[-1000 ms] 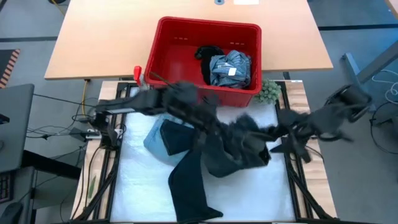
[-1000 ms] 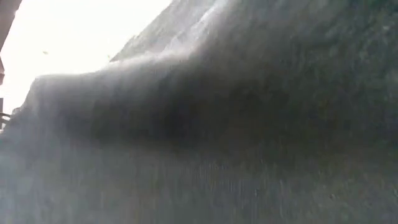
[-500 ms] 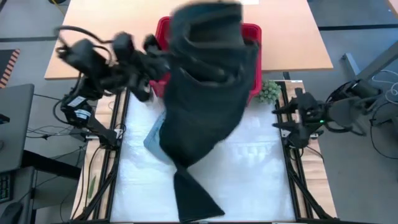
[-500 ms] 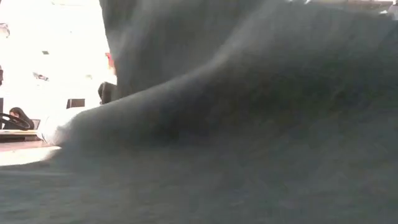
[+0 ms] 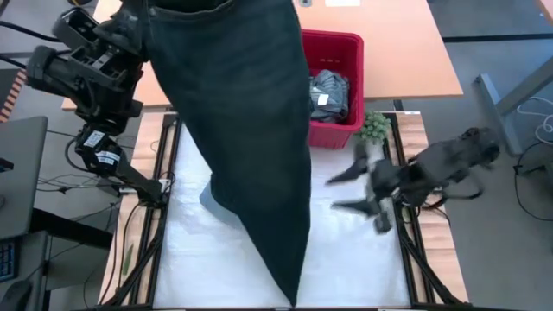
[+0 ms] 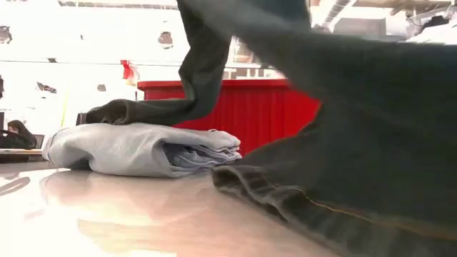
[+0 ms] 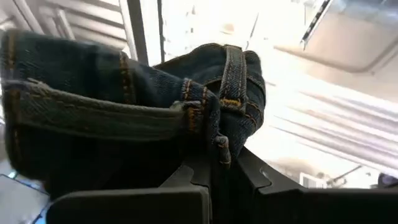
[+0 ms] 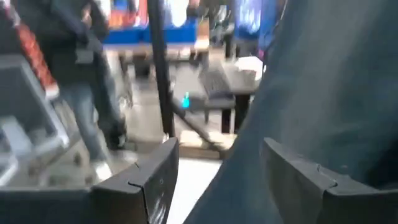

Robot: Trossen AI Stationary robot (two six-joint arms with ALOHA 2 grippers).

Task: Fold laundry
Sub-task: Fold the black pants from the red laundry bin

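Note:
A pair of dark blue jeans (image 5: 246, 147) hangs from my raised left gripper (image 7: 217, 167), which is shut on it high over the table's far left; in the high view the cloth hides the fingers. The jeans' lower end (image 6: 285, 200) lies on the table near the front edge. A folded light blue garment (image 6: 143, 146) rests flat on the table behind it. My right gripper (image 5: 363, 186) stands open over the table's right side, beside the jeans (image 8: 329, 81), with nothing between its fingers. My left gripper pinches the jeans' waistband at a belt loop (image 7: 219, 140) between its two fingers. The fingers slant upward, and the bunched waistband (image 7: 236, 93) sticks up past them. The rest of the jeans hangs down long, with its lower end on the table.
A red plastic basket (image 5: 341, 52) with grey-blue garments (image 5: 328, 91) stands at the table's far edge, half hidden by the jeans. A small green leafy plant stands to its right. A person (image 8: 81, 62) stands in the room beyond.
My left gripper has risen and swung toward the far left, tipping upward. It has pulled the jeans from a heap on the table into a long hanging length. My right gripper drew back to the right edge, then came back toward the jeans.

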